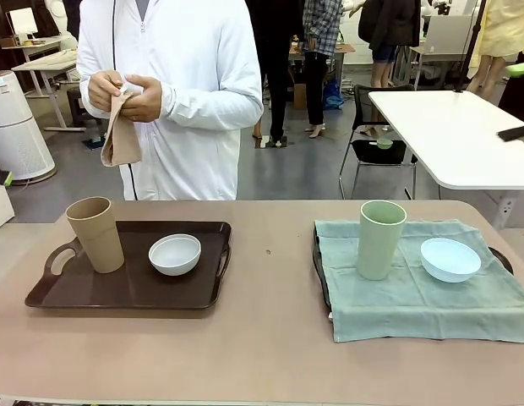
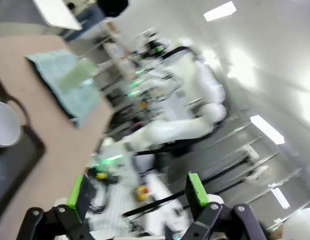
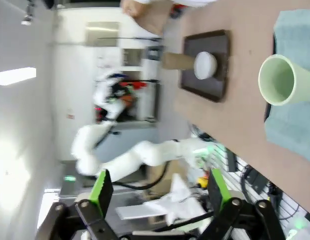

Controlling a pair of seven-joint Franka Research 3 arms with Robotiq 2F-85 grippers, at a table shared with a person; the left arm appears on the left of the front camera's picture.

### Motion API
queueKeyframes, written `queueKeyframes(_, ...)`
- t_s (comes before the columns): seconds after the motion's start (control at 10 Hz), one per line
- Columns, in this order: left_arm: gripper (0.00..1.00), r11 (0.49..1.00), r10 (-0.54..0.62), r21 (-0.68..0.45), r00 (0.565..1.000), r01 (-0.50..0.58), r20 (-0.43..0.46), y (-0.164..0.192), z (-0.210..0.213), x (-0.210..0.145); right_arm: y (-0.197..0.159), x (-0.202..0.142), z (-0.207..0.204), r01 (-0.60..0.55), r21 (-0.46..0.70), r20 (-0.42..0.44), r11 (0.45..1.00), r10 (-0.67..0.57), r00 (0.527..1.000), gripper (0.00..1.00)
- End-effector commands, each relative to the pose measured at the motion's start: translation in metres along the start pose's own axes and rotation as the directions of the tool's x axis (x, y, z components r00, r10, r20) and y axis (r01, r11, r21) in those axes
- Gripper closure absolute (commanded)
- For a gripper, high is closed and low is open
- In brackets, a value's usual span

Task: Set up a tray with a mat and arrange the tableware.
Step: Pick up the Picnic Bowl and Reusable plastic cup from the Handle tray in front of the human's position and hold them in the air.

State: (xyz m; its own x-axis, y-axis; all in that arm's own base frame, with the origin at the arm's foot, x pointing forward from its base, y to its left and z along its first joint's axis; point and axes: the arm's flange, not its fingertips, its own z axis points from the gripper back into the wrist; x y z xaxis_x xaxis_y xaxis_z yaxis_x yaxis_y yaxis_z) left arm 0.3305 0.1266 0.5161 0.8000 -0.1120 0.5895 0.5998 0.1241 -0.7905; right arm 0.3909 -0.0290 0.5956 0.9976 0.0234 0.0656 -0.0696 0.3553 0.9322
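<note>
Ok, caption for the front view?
Tan tumbler, white bowl on bare tray; green tumbler, blue bowl on matted tray.

A bare strip of the tan table top (image 1: 270, 288) runs open from near edge to far edge between the dark brown handled tray (image 1: 118, 296) and the pale green cloth mat (image 1: 414, 300). On the tray, a tall tan tumbler (image 1: 95, 234) and a small white bowl (image 1: 175, 255) stand across the middle, with a narrow gap between them; the near edge lies free. On the mat, a tall pale green tumbler (image 1: 380, 239) and a light blue bowl (image 1: 450, 259) stand apart, with open cloth in front.
</note>
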Motion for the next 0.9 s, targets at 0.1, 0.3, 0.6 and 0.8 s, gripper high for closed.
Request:
queueKeyframes(0.1,0.0,0.76,-0.215,0.592,0.963,0.268,-0.16,-0.019,-0.037,0.035,0.086,0.084,-0.131,-0.006,-0.423,-0.114,0.906,-0.047,0.992,0.0)
queueKeyframes(0.3,0.0,0.443,-0.25,0.756,0.876,0.483,-0.413,-0.026,-0.058,0.067,0.11,0.115,-0.237,-0.162,-0.637,-0.186,0.754,0.054,0.981,0.0)
queueKeyframes(0.6,0.0,0.11,-0.249,0.736,0.735,0.668,-0.631,-0.042,-0.068,0.085,0.103,0.122,-0.333,-0.316,-0.828,-0.286,0.462,0.136,0.948,0.0)
queueKeyframes(0.8,0.0,0.401,-0.349,0.67,0.781,0.624,-0.518,-0.046,-0.066,0.101,0.088,0.108,-0.332,-0.341,-0.765,-0.318,0.545,0.141,0.938,0.0)
